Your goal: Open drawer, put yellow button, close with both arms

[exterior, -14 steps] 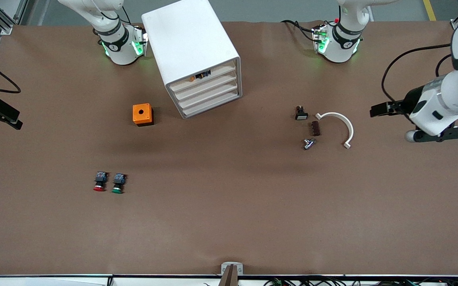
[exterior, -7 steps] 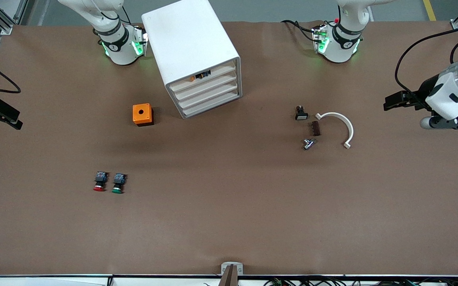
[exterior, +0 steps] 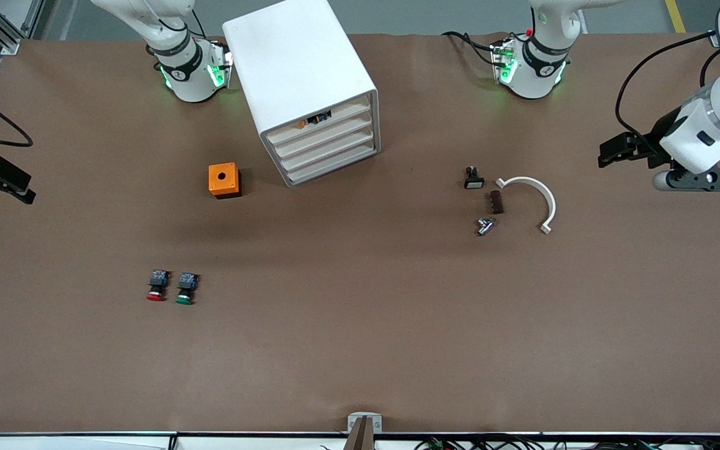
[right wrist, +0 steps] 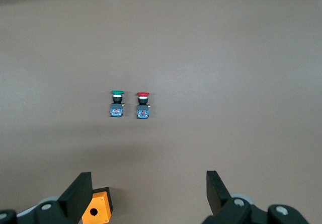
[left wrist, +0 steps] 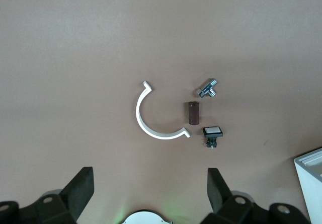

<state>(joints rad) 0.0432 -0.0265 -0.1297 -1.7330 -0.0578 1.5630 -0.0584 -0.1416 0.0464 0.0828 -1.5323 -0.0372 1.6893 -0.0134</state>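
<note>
The white cabinet (exterior: 300, 75) stands between the two arm bases. Its highest drawer (exterior: 335, 120) sits pushed in, its front in line with the three lower ones. The yellow button (exterior: 302, 124) lies inside it, its yellow-orange cap and dark body showing through the gap above the drawer front. My left gripper (exterior: 697, 181) hangs open and empty over the bare table at the left arm's end; it also shows in its wrist view (left wrist: 150, 183). My right gripper (right wrist: 150, 186) is open and empty, high over the right arm's end of the table.
An orange box (exterior: 224, 180) with a hole sits beside the cabinet. A red-capped button (exterior: 156, 285) and a green-capped button (exterior: 185, 289) lie nearer the front camera. A white curved piece (exterior: 548, 194) and three small parts (exterior: 488, 200) lie toward the left arm's end.
My left arm has drawn back toward its end of the table, away from the white curved piece. The right arm and everything on the table have not moved.
</note>
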